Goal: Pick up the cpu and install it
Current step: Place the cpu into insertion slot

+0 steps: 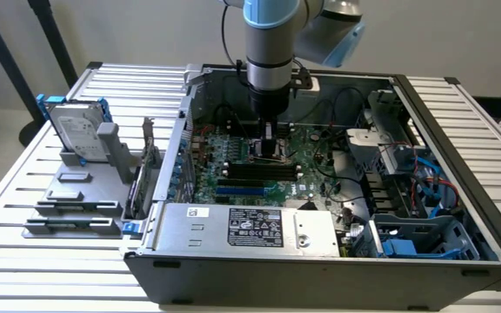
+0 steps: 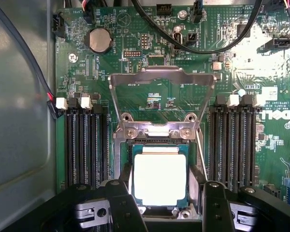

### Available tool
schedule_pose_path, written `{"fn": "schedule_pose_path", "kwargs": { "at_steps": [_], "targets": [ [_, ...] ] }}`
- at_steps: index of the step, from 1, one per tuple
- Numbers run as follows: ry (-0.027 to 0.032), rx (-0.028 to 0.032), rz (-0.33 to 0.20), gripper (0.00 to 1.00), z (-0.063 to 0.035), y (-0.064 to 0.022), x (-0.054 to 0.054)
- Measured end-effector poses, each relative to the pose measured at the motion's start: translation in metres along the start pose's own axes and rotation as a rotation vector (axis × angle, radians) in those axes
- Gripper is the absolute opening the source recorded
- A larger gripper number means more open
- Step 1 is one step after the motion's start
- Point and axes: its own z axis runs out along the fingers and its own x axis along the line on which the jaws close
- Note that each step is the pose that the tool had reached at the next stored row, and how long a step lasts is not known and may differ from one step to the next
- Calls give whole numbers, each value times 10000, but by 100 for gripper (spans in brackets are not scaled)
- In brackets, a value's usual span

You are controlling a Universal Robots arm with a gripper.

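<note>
The cpu [image 2: 159,180] looks light, stiff and fragile, best held by opposite rims. The end effector [image 1: 269,150], mid-frame in the exterior view, straddles it with its fingers apart.

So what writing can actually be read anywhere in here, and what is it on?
"DEL": big white letters on the green motherboard, cut off where the wrist view ends.
Fine white print across the motherboard: too small to read.
cpu top: glared white, nothing readable.
Black label on the silver power supply: too small to read.
Hard drive label: too small to read.
</note>
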Motion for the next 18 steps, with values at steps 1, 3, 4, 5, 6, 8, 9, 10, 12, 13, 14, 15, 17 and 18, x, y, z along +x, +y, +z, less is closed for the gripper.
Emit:
{"fn": "schedule_pose_path", "kwargs": {
  "at_steps": [1,3,4,5,6,8,9,10,12,13,14,15,17,18],
  "targets": [
    [0,0,-1,55,3,-1,0],
    [-2,0,-3,55,7,-1,0],
    [-1,-1,-3,55,10,-2,0],
    [-2,-1,-3,55,12,-2,0],
    [-3,-1,-3,55,14,-2,1],
    [-3,0,-3,55,18,-3,2],
    [5,-4,-3,55,21,-3,4],
    [3,-3,-3,55,23,-3,4],
    [0,-2,-3,55,24,-4,4],
    [-1,-2,-3,55,26,-4,4],
    [-1,-1,-3,55,27,-5,4],
    [-2,-1,-4,55,27,-5,4],
    [-1,-1,-3,55,29,-5,4],
    [-1,-2,-3,55,30,-6,5]
  ]
}}
